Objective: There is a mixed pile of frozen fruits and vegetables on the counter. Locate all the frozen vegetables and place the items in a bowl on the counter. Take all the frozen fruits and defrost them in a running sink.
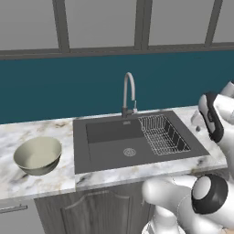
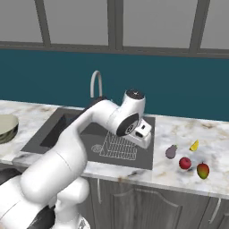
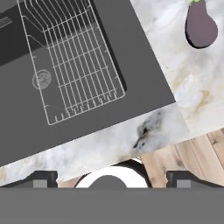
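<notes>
**Open gripper over the sink's front edge, eggplant off to one side**

The gripper (image 3: pixel 112 177) stands wide open and holds nothing; its two dark tips sit far apart at the bottom of the hand view. In that view the eggplant (image 3: pixel 201 29) lies on the marble at the upper right corner, well apart from the tips, beyond the corner of the sink (image 3: pixel 87 65).

In the right base view the eggplant (image 2: pixel 171 152) rests on the counter (image 2: pixel 188 179) just right of the sink, with the yellow piece (image 2: pixel 194 145) near it behind, the red fruit (image 2: pixel 185 163) in front, and the orange-red fruit (image 2: pixel 203 170) furthest right. The bowl (image 1: pixel 38 156) sits upright on the counter left of the sink, far from the pile.

The counter is white marble with grey-brown veins over grey cabinet doors. The sink is dark grey, with a round drain (image 1: pixel 130 151), a wire rack (image 1: pixel 163 134) and a curved faucet (image 1: pixel 129 93). Behind runs a teal wall under pale cabinets; wooden floor shows below the counter edge.

The arm (image 2: pixel 94 129) reaches forward over the sink's right part, hand pointing down near the rack.
</notes>
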